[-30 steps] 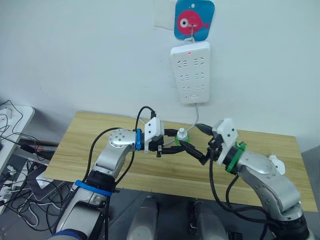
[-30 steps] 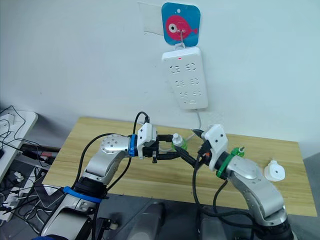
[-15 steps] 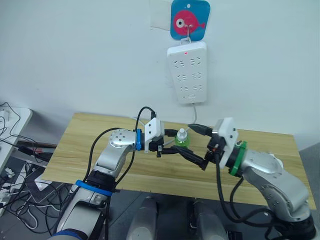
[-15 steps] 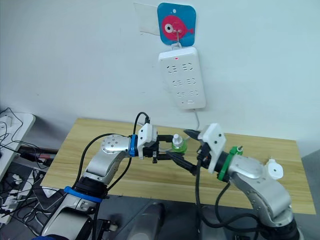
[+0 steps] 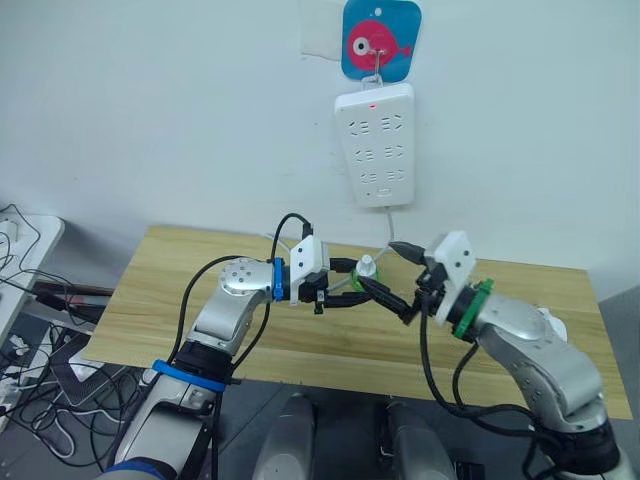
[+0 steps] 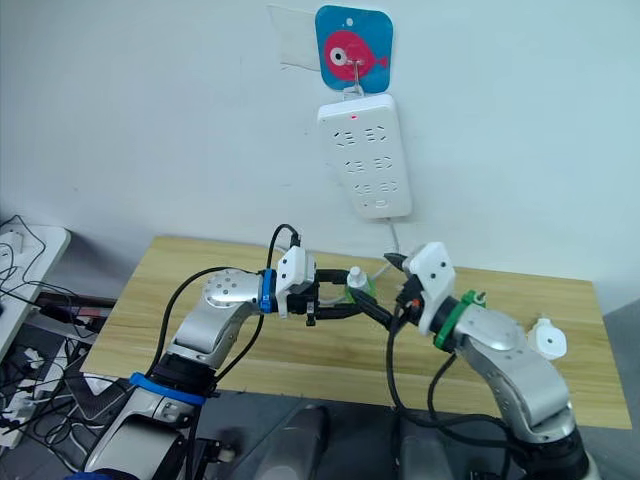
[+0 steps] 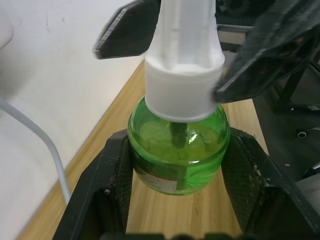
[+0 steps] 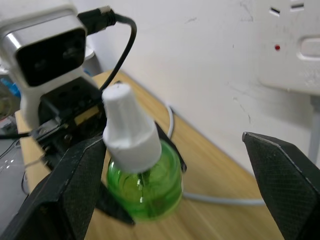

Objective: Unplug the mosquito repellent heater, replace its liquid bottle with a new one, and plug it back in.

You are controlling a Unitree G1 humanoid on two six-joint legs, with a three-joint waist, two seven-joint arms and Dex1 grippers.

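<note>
Left wrist view: green liquid bottle (image 7: 178,150) clamped in left gripper (image 7: 175,172) over wooden table (image 5: 200,300), right gripper (image 8: 175,190) spread wide around its white cap (image 8: 127,131); heater (image 6: 547,338) lies by right arm; off-centre closing could tilt bottle.

Liquid bottle (image 7: 178,150) clear green, white cap; power strip (image 5: 378,145) white; wall hook plate (image 5: 380,38) blue, pink fish.
</note>
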